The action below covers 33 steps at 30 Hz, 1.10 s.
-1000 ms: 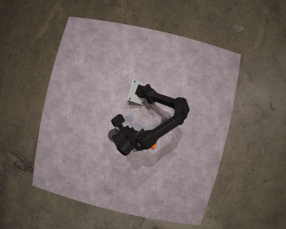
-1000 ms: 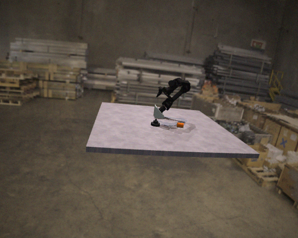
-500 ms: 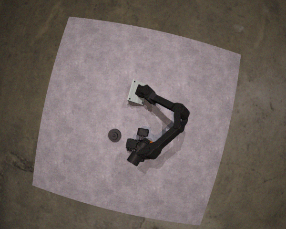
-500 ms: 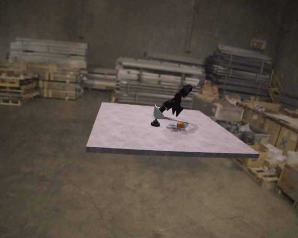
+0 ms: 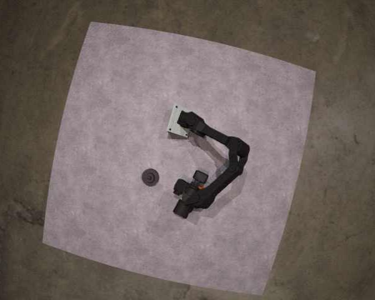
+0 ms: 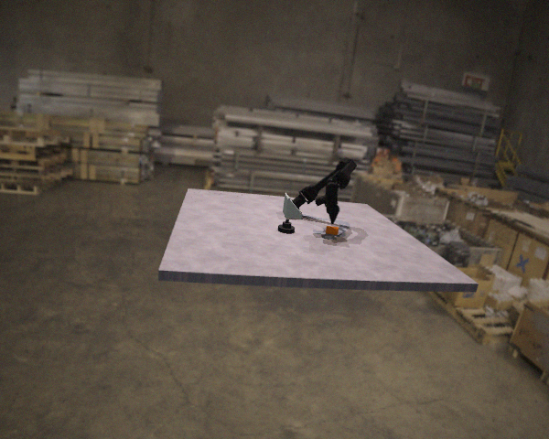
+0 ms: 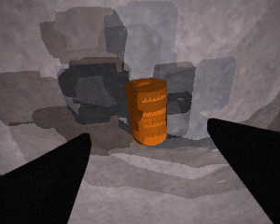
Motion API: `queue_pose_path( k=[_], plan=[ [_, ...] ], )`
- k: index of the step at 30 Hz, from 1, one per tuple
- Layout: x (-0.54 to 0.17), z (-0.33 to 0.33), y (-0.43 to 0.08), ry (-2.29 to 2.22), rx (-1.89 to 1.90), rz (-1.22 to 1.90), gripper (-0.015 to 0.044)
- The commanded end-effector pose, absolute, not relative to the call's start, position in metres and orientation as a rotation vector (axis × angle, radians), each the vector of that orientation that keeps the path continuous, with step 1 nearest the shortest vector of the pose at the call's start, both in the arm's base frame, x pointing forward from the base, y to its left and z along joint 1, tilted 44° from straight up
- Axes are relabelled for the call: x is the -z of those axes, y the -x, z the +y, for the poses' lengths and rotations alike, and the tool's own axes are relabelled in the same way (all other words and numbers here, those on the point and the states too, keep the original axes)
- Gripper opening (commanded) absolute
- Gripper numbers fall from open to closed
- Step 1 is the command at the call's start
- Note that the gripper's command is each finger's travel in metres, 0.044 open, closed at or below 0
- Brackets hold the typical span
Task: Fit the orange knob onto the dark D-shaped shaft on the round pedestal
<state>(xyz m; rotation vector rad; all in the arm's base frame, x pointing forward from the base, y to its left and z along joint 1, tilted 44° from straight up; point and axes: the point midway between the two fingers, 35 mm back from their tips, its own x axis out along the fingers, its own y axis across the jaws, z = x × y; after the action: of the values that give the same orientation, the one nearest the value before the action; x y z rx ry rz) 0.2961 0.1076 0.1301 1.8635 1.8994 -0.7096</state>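
Orange knob [image 5: 200, 187] [image 6: 332, 230] [image 7: 148, 114]: lying on its side on the pale surface [image 5: 116, 225] [image 6: 246, 255] [image 7: 131, 201], off the shaft
Jaws: spread wide, above the knob, holding nothing
Round pedestal [image 5: 145, 180] [image 6: 285, 230]: left of the knob in the exterior view
Dark shaft [image 5: 149, 177] [image 6: 286, 220]: upright on the pedestal, bare
Pale bracket [image 5: 173, 124] [image 6: 290, 208]: at the arm's [image 5: 216, 133] [image 6: 331, 194] foot, farther back than the pedestal

A blue X mark [image 6: 522, 262] stands on a tan crate [image 6: 529, 245]; other lettering is unreadable.
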Motion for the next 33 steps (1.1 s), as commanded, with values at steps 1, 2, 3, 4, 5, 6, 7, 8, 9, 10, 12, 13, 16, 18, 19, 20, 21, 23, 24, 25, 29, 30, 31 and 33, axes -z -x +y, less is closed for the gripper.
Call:
queue_pose_path(
  k=[1,2,3,4,5,6,7,8,9,10,12,13,16,18,19,20,21,23,24,25,29,30,31,33],
  plan=[
    [-0.123,0.117,-0.293,-1.865,0.712,1.912,0.0440],
    [-0.123,0.117,-0.293,-1.865,0.712,1.912,0.0440],
    [-0.122,0.117,-0.293,-1.865,0.712,1.912,0.0440],
    [-0.122,0.118,-0.293,-1.864,0.713,1.912,0.0440],
    [-0.121,0.118,-0.293,-1.863,0.713,1.912,0.0440],
    [-0.120,0.119,-0.293,-1.863,0.713,1.912,0.0440],
    [-0.118,0.121,-0.293,-1.862,0.713,1.912,0.0440],
    [-0.117,0.122,-0.292,-1.861,0.713,1.912,0.0440],
    [-0.116,0.123,-0.292,-1.860,0.713,1.913,0.0440],
    [-0.115,0.124,-0.292,-1.859,0.713,1.913,0.0440],
    [-0.113,0.126,-0.292,-1.858,0.713,1.913,0.0440],
    [-0.112,0.127,-0.292,-1.859,0.713,1.912,0.0440],
    [-0.108,0.130,-0.292,-1.860,0.713,1.912,0.0440],
    [-0.106,0.133,-0.292,-1.860,0.713,1.912,0.0440],
    [-0.105,0.134,-0.292,-1.861,0.712,1.912,0.0440],
    [-0.104,0.135,-0.291,-1.861,0.712,1.912,0.0440],
    [-0.103,0.136,-0.291,-1.861,0.712,1.912,0.0440],
    [-0.100,0.138,-0.291,-1.862,0.712,1.912,0.0440],
    [-0.099,0.139,-0.291,-1.862,0.712,1.912,0.0440],
    [-0.098,0.140,-0.291,-1.863,0.712,1.912,0.0440],
    [-0.094,0.145,-0.290,-1.865,0.711,1.913,0.0440],
    [-0.093,0.146,-0.290,-1.865,0.711,1.913,0.0440],
    [-0.092,0.147,-0.290,-1.865,0.711,1.913,0.0440],
    [-0.091,0.149,-0.289,-1.866,0.710,1.914,0.0440]
  ],
)
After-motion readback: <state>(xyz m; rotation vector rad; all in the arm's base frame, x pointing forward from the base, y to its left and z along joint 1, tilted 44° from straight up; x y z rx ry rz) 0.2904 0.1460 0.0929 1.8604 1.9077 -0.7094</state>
